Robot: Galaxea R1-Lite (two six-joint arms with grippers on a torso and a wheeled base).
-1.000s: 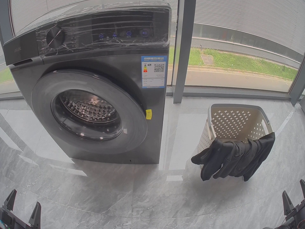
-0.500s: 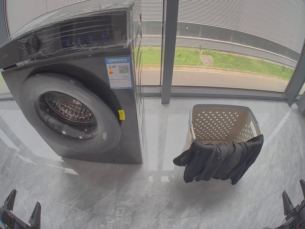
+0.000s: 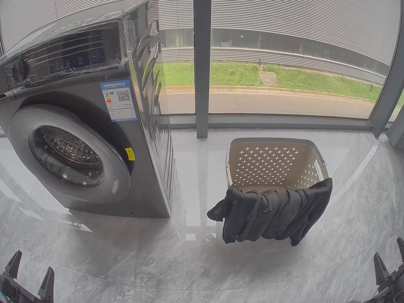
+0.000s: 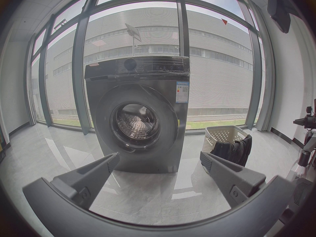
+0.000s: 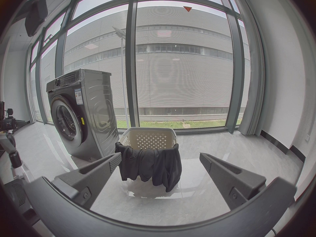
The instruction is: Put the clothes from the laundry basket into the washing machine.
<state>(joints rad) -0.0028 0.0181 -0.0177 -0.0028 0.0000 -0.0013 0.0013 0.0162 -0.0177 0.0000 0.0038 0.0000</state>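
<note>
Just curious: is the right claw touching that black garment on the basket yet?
Apart. The head view shows bare floor between the right gripper and the black garment.

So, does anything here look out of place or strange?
Two things. The black garment does not lie inside the laundry basket; it hangs over its near rim, mostly outside. The washing machine has wrinkled clear plastic film over its control panel. Nothing is spilled or broken.

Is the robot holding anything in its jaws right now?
No, nothing. The left gripper and right gripper are both open and empty; the black clothes hang over the laundry basket rim.
</note>
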